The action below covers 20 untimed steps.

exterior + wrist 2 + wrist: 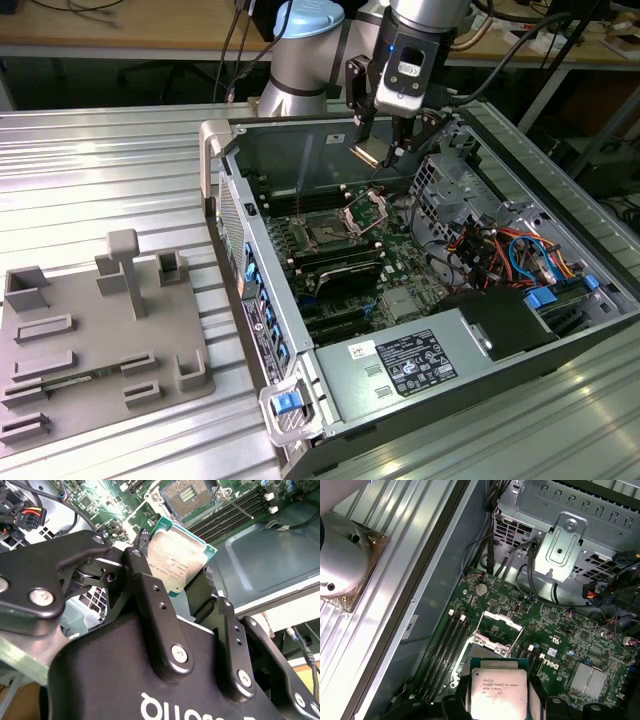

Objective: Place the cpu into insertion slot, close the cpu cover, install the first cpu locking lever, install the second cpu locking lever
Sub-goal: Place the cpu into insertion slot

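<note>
My gripper (374, 150) hangs inside the open computer case, shut on the cpu (366, 153), a small square chip with a silver top and green edge. In both wrist views the black fingers (141, 575) clamp the cpu (176, 560) by two opposite sides, and it is held in the air above the motherboard. The insertion slot (325, 233) lies uncovered below, toward the exterior view's left of the gripper, with its pin field showing (188, 494). The cpu cover (368, 207) stands raised beside the slot. In the first wrist view the cpu (497, 692) hides part of the slot behind the raised cover (498, 628).
The case walls (300, 150) enclose the board. A metal drive cage (570, 535) and bundled cables (500, 250) stand at the exterior view's right. Long black memory slots (335, 262) run beside the socket. A grey heatsink square (587, 677) lies nearby. A grey fixture tray (90, 340) rests outside the case.
</note>
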{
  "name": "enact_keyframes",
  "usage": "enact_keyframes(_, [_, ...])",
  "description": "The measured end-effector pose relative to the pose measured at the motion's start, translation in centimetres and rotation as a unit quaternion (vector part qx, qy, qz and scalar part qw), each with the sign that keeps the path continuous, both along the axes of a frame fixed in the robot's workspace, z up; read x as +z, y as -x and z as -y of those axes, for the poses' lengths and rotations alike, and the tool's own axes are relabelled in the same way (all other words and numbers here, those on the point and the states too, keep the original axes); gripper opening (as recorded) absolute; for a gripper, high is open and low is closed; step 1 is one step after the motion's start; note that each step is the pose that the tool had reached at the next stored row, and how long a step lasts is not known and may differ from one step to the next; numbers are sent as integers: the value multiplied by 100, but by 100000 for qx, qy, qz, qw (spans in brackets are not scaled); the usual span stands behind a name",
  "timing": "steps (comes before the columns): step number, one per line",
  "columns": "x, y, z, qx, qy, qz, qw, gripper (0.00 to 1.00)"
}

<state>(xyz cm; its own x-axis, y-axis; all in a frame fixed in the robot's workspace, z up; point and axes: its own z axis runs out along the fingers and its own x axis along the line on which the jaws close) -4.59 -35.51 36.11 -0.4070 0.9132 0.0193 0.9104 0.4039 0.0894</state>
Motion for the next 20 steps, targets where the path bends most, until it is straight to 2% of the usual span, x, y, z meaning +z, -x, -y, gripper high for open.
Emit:
enact_keyframes(11, [0,0,0,-2178,1,-2,99976,55])
enact_keyframes(20, [0,0,0,-4040,3,-3,99918,55])
